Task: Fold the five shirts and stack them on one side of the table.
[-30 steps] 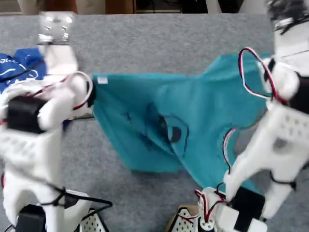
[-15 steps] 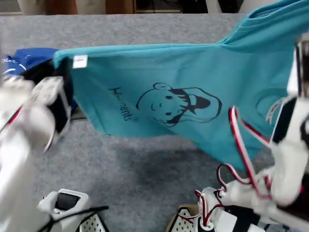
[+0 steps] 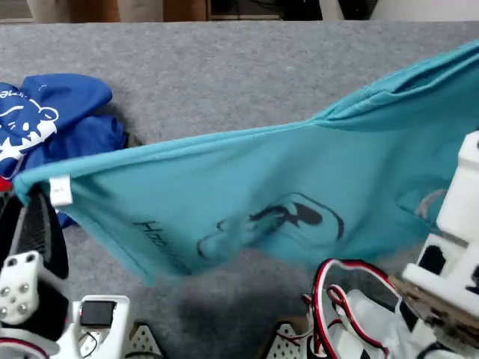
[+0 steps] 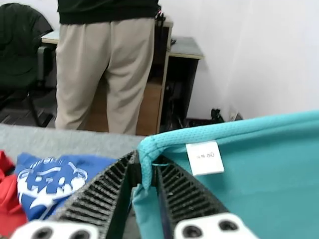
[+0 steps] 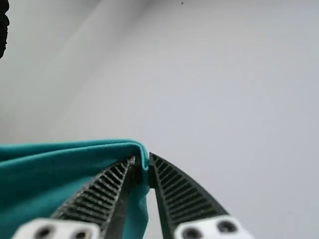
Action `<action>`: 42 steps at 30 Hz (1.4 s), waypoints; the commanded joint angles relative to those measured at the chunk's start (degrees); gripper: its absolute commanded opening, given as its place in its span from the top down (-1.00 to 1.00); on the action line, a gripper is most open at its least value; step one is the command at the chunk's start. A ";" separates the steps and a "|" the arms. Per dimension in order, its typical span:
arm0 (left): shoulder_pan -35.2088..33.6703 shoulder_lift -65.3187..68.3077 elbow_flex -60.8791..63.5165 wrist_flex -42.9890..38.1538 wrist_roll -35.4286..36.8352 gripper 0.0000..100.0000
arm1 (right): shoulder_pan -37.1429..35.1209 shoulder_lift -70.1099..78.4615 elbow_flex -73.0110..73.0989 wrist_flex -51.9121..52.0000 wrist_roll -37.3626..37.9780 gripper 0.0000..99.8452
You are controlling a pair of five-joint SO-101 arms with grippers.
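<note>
Looking at a teal T-shirt [image 3: 299,187] strung up in the air over the grey worktop [image 3: 224,67], stretched sideways between the two arms. Pinched at one corner by the left gripper [image 4: 144,165], fingers [image 4: 107,186] squeezed narrow onto the stitched hem, right beside a small white tag [image 4: 204,158]. Same deal at the other end with the right gripper [image 5: 141,167]: fingers nearly together, clamped on a folded edge of the teal cloth, pale wall [image 5: 224,74] behind. From the high view, hanging like a sheet running slantwise across the worktop, with a dark cartoon print [image 3: 281,221] and some lettering facing the camera. Sagging a bit through the middle, bottom edge off the worktop as far as can be told. Over on the left arm's side, lying crumpled on the worktop: a blue shirt [image 3: 60,112] with a white bear-ish print, and right up against it a bit of red shirt [image 4: 7,209]. No way to tell whether the blue one is folded at all.
</note>
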 commanded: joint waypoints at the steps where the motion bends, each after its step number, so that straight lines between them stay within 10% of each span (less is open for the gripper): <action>1: -0.97 -3.30 5.54 0.44 0.44 0.96 | 0.84 0.31 -0.57 -2.73 0.44 1.00; 21: -0.44 -4.44 5.19 -1.58 4.40 0.96 | 1.19 -7.96 -0.22 0.70 0.88 1.00; 32: -0.44 0.75 27.78 -24.00 4.40 0.96 | 0.75 -2.51 13.32 -0.09 3.69 1.00; 42: -0.88 22.90 49.67 -64.18 4.40 0.96 | -9.27 11.82 36.18 -15.21 3.60 1.00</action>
